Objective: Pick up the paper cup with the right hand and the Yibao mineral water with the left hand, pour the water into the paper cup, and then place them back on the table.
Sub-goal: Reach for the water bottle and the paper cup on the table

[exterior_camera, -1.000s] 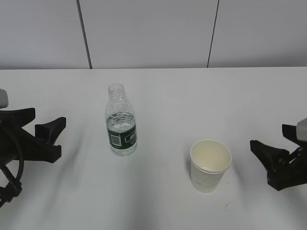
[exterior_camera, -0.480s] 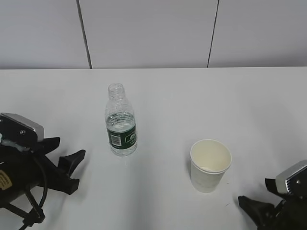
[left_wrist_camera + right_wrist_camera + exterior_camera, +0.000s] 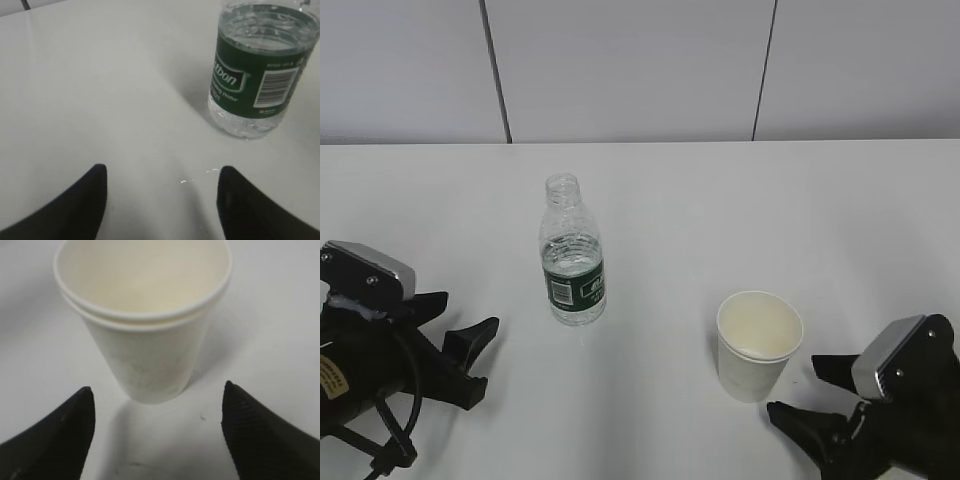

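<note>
The Yibao mineral water [image 3: 572, 255], a clear uncapped bottle with a dark green label, stands upright on the white table [image 3: 720, 200] left of centre. It also shows at the upper right of the left wrist view [image 3: 257, 75]. My left gripper [image 3: 460, 335] is open and empty, low on the table, apart from the bottle, which stands to its upper right [image 3: 160, 172]. The white paper cup [image 3: 758, 345] stands upright right of centre, empty. My right gripper [image 3: 810, 390] is open just right of the cup; in the right wrist view the cup [image 3: 145, 325] stands just ahead of the open fingers [image 3: 157, 400].
A grey panelled wall [image 3: 640, 70] runs behind the table's far edge. A small dark scuff mark [image 3: 202, 417] lies on the table beside the cup.
Both arms have come down and in toward the objects. The right gripper has moved left, close to the cup. The left gripper has held nearly still over the last half second.
</note>
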Motion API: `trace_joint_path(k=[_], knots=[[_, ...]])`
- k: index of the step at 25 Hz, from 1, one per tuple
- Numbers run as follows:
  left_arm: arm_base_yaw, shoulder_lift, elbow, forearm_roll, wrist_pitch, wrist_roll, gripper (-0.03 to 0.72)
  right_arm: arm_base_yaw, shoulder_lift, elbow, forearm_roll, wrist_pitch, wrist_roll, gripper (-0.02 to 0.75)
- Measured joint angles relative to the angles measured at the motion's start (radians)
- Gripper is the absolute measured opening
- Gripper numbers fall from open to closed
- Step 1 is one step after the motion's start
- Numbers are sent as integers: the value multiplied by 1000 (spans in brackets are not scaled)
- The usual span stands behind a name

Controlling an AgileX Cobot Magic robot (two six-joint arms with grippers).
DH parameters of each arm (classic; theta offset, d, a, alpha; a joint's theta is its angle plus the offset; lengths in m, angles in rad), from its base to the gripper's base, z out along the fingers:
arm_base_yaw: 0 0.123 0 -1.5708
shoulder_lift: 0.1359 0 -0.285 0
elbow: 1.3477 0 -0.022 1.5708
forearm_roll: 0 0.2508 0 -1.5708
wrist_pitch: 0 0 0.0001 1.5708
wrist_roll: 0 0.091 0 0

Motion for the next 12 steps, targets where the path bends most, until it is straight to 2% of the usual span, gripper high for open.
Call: trace_joint_path(k=[4, 9, 12], knots=[[0, 0, 0, 0, 0, 0, 431, 0, 1, -54, -38, 0, 0, 590], [0, 0, 0, 0, 0, 0, 432, 0, 53, -117, -139, -2, 39, 643], [0, 0, 0, 0, 0, 0, 428, 0, 110, -147, -153, -2, 54, 659]])
